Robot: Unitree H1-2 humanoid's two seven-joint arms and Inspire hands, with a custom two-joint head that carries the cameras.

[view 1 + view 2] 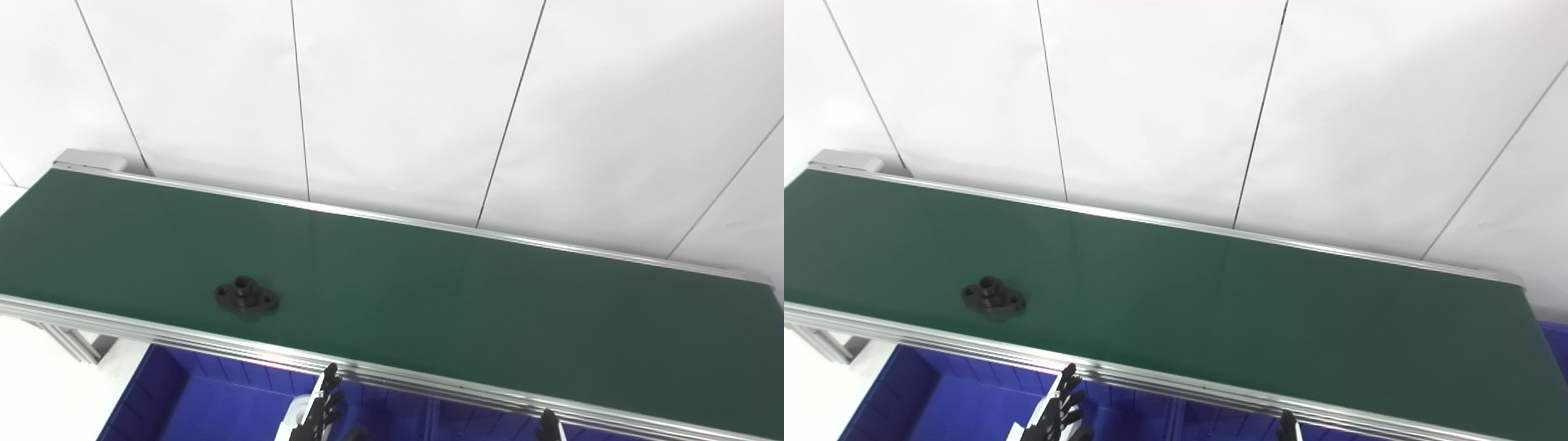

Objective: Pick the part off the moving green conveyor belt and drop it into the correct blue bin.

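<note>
The part (247, 296) lies near the belt's (459, 294) near edge, toward its left end. The left hand (321, 407), fingers spread and empty, is best brought over that edge ahead of it; the right hand's (549, 425) fingers cannot be told.

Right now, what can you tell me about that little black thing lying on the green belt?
The black part looks like matte metal or plastic: a flat oval flange with a hole at each end and a short hollow hub standing up in the middle. It lies flat on the green belt, toward its left and near edge. Neither hand touches it.
</note>
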